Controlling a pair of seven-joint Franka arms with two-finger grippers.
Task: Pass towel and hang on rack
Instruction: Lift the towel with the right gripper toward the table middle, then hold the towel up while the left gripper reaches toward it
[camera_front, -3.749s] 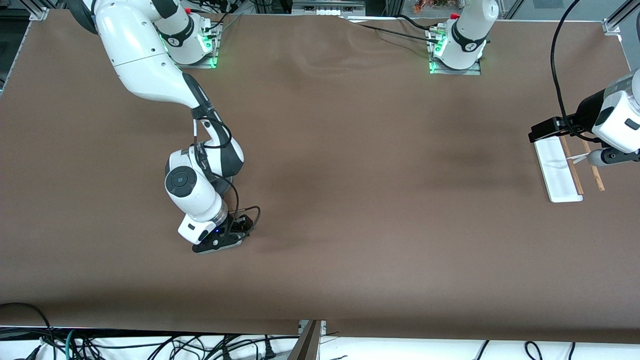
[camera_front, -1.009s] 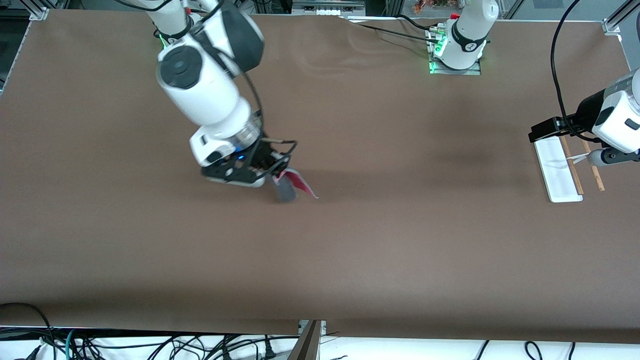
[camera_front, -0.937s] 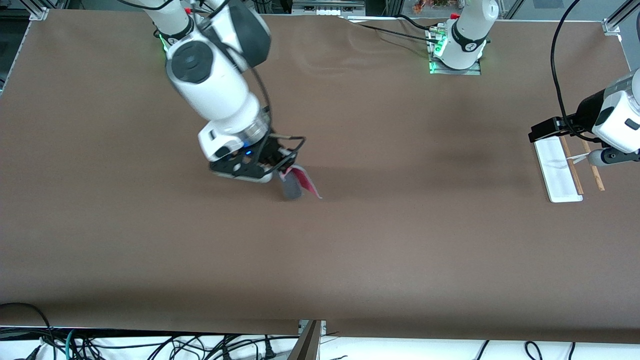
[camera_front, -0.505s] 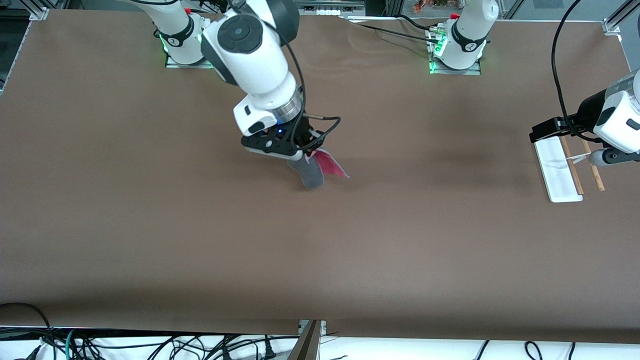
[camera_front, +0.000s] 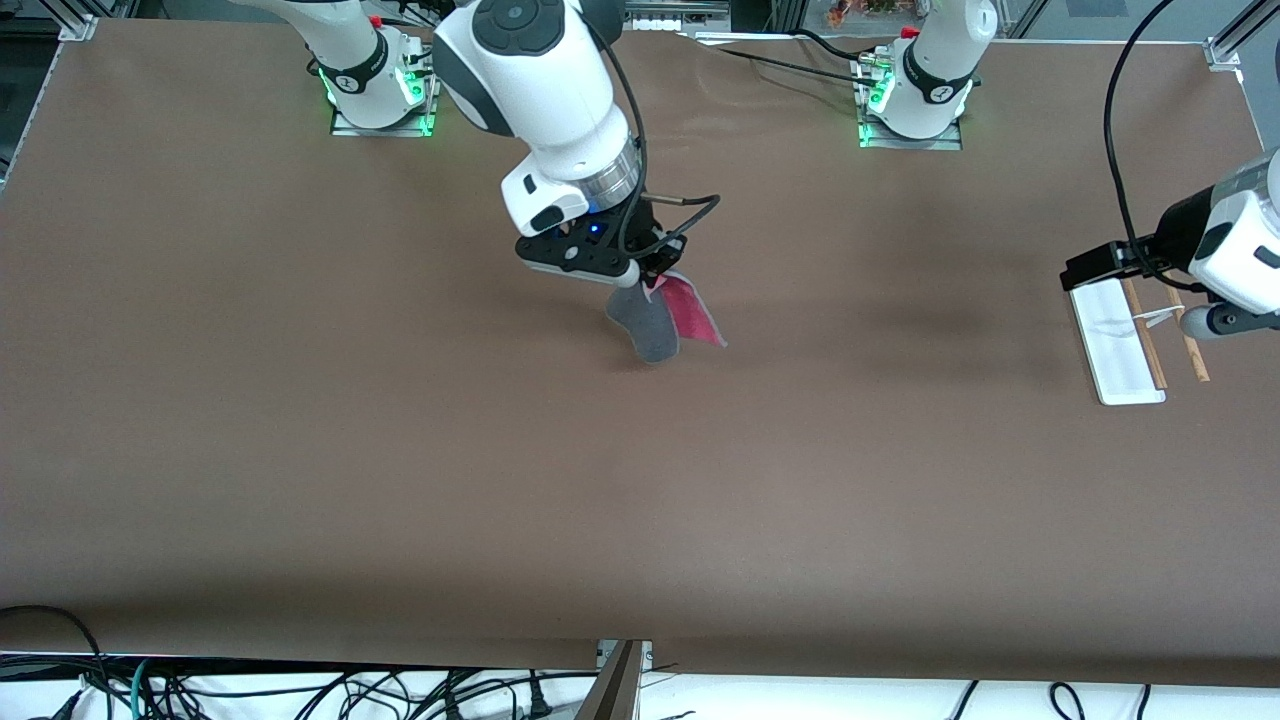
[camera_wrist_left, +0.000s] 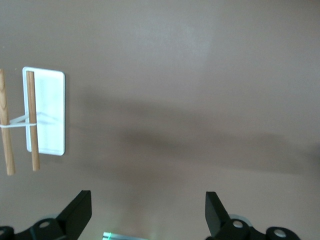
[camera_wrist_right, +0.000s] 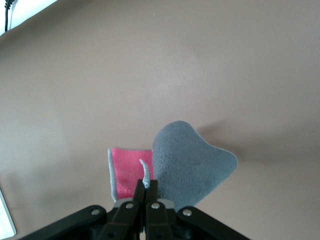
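Lifted off the brown table and carried toward centre: small dark grey soft towel (camera_front: 648, 322) with pink-red patch, pinched in right gripper (camera_front: 640, 280). Handover approaching. At three o'clock, waiting over white-based wooden-rod rack (camera_front: 1115, 345), left gripper (camera_wrist_left: 145, 212), jaws wide, empty.

A brown table (camera_front: 640, 480) fills the view, with tangled cables (camera_front: 300, 690) along its near edge.
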